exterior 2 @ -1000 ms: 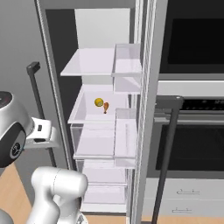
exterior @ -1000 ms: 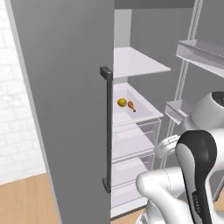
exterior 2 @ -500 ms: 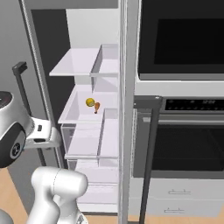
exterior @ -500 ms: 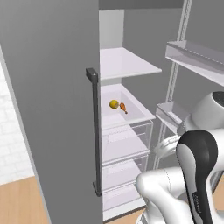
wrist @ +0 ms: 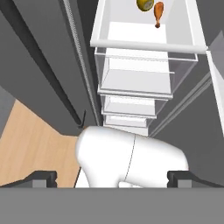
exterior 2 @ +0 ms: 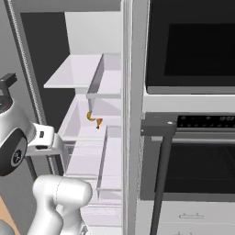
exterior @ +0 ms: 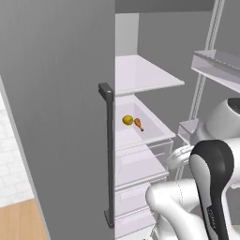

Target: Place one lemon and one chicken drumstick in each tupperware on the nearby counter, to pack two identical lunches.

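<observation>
Now we sit closer to the open fridge than a second ago (the base has driven, so both base views shifted; the food itself lies where it did). We see the lemon (exterior: pixel 127 120) and the chicken drumstick (exterior: pixel 139 124) side by side on a white shelf (exterior: pixel 145 136), beyond the grey door (exterior: pixel 56 117) with its dark handle (exterior: pixel 108 154). Our gripper (wrist: pixel 112 179) stands spread, grasping nothing, well short of the shelf.

A kitchen — an open fridge (exterior: pixel 140 140) with white shelves, beside a built-in black oven (exterior 2: pixel 193 151).
</observation>
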Controlling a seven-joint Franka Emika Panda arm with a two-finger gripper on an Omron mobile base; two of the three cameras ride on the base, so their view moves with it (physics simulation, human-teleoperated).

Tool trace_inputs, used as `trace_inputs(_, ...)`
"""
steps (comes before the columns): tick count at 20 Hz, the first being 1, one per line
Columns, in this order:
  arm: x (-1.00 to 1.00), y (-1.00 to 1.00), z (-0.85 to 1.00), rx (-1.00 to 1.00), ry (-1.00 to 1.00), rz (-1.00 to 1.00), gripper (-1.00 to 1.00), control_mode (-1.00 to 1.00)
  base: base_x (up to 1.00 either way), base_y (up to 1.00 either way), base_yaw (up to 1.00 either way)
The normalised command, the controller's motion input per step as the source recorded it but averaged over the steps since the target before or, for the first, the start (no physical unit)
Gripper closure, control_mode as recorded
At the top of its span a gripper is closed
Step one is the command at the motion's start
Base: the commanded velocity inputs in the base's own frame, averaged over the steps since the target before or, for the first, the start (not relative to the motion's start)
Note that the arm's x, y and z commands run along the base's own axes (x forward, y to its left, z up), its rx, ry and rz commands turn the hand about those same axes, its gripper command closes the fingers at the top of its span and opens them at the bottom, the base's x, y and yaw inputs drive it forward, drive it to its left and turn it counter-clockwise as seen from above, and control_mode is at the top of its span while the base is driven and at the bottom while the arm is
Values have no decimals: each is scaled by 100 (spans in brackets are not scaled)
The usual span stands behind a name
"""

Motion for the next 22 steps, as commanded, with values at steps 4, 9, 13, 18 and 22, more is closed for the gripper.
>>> trace_inputs(4,19,0,-16,0,-5,0,-100,-100,12,0,0)
trace_inputs(9,60,-7,-28,-1,-20,0,-100,-100,0,0,0)
trace_inputs(13,74,-7,-29,0,-15,0,-100,-100,0,0,0)
trace_inputs(18,68,-1,-35,0,-12,0,-100,-100,0,0,0)
trace_inputs(22,60,0,-21,0,-8,-1,-100,-100,0,0,0)
